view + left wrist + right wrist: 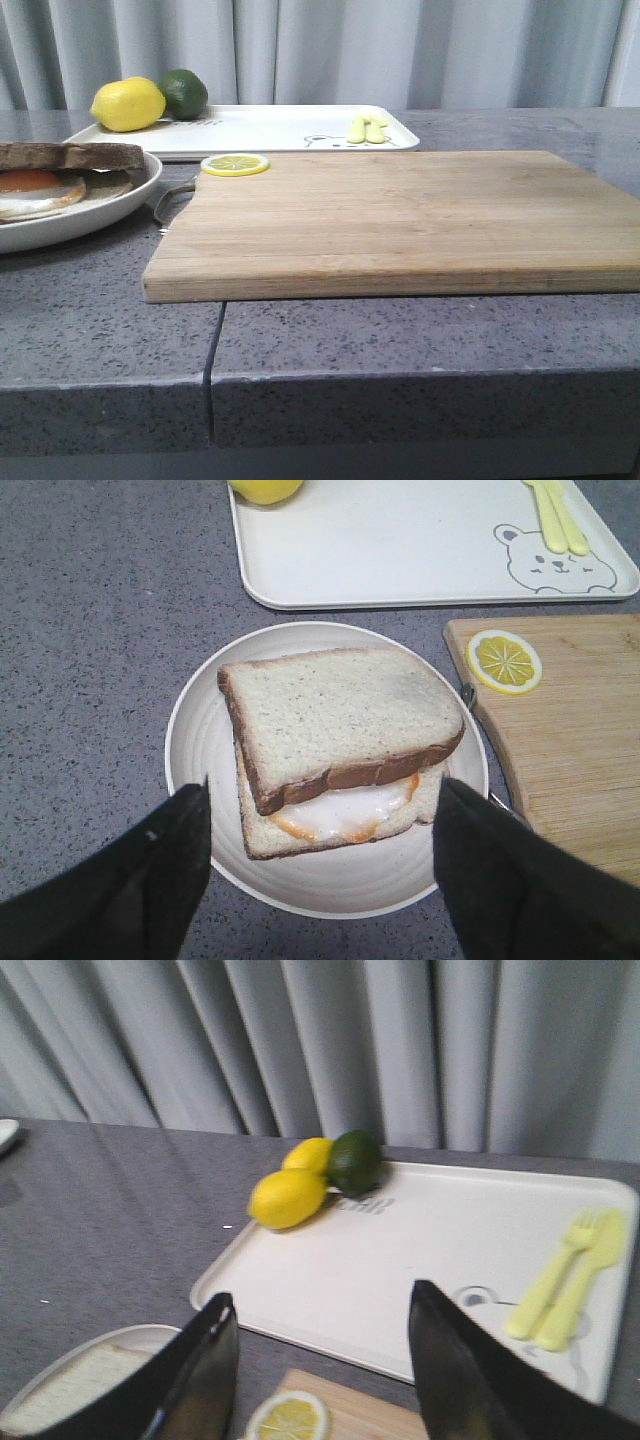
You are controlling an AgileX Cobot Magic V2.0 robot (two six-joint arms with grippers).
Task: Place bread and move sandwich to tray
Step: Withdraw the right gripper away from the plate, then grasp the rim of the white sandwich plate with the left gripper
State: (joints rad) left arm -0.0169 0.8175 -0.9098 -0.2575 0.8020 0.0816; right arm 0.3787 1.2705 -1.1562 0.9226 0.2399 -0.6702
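Observation:
The sandwich [340,740] lies on a round white plate [197,742] on the grey counter. Its top slice of bread [335,710] sits skewed over a fried egg [345,810] and a lower slice. In the front view the sandwich [60,170] is at the far left. The white tray [280,130] with the bear drawing lies behind it and also shows in the left wrist view [400,550] and the right wrist view [400,1250]. My left gripper [325,780] is open above the plate's near side, a finger on each side of the sandwich. My right gripper [320,1293] is open and empty over the tray's near edge.
A wooden cutting board [400,220] fills the middle of the counter, with a lemon slice [235,164] on its far left corner. Two lemons [128,104] and a dark green fruit sit on the tray's left end, a yellow fork and knife [367,129] on its right.

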